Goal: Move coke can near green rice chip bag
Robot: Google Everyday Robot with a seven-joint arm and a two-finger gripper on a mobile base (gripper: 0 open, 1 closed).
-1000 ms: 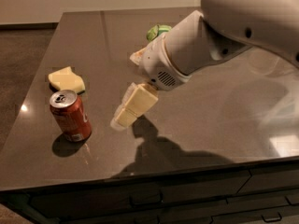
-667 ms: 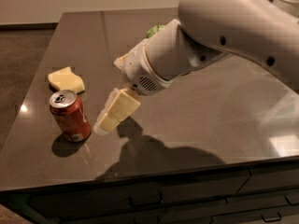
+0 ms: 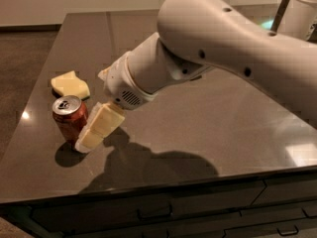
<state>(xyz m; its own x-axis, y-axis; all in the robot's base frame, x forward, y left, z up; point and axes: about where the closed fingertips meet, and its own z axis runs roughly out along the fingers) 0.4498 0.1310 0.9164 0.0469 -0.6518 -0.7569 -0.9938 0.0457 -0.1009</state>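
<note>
The coke can point(image 3: 70, 117), red with a silver top, stands upright near the table's left front. My gripper point(image 3: 88, 138) has come in from the right and sits right beside the can's right side, low over the table; one pale finger point(image 3: 100, 126) shows next to the can. The green rice chip bag is hidden behind my arm point(image 3: 208, 58).
A pale yellow sponge-like piece point(image 3: 71, 85) lies just behind the can on the left. The dark table point(image 3: 198, 128) ends at a front edge with drawers below. A white cylinder point(image 3: 302, 11) stands at the back right corner.
My arm has swung left and down, bringing the gripper from the table's middle to the can's right side. The arm now covers the green bag. The can has not moved.
</note>
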